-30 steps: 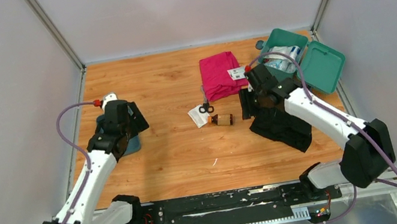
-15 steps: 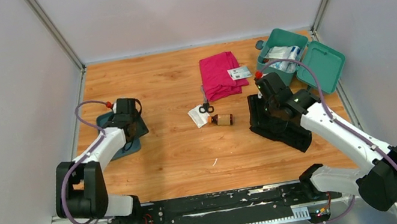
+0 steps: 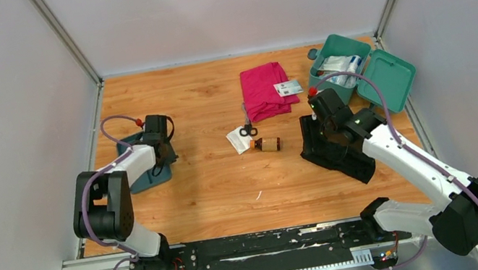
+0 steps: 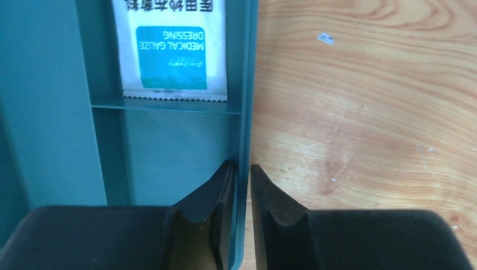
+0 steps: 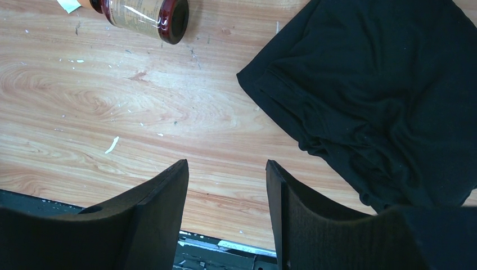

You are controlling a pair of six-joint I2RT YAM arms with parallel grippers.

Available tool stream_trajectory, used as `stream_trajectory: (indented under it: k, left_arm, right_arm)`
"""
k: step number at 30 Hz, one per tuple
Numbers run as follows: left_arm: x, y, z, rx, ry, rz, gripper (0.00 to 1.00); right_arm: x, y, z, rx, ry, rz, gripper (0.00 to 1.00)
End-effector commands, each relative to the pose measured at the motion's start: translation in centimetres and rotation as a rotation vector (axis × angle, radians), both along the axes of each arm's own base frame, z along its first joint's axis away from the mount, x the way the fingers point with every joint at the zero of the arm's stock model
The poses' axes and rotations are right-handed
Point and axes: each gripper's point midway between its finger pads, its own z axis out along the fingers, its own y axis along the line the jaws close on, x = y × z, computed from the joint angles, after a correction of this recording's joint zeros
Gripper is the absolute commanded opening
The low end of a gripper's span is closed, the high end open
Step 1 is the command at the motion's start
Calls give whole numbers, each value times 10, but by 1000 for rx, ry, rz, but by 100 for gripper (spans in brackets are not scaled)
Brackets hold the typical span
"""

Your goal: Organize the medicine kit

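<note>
Our left end effector [image 4: 237, 174] pinches the tray [image 4: 246, 84] by its wall, stiff and light, we judge. The right end effector [image 5: 228, 169] gapes empty.

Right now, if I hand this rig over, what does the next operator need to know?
Left gripper: jaws shut on the side wall of the teal tray at the table's left; a gauze packet lies in it.
Right gripper: open, empty, over bare wood beside the black cloth.
Kit box: far right, lid open, packets inside.
Loose mid-table: brown bottle, scissors, white packet, pink cloth, card.
Left, probably: pack the loose items, seat the tray, close the lid.
</note>
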Motion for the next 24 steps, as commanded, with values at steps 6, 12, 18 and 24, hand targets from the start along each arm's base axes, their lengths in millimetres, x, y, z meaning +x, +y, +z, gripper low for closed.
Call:
stream_trajectory:
  k: [6, 12, 18, 24]
  left_arm:
    - [7, -38, 10, -97, -48, -144, 13]
    - [-4, -78, 15, -106, -46, -272, 5]
    - [-32, -118, 8, -130, -22, -361, 4]
    - [-61, -151, -2, -190, 0, -363, 3]
  right_arm:
    - [-13, -7, -9, -25, 29, -10, 57]
    - [-14, -8, -7, -22, 21, -11, 57]
    - [-13, -3, -6, -1, 23, -6, 57]
    - [-11, 2, -6, 21, 27, -6, 57]
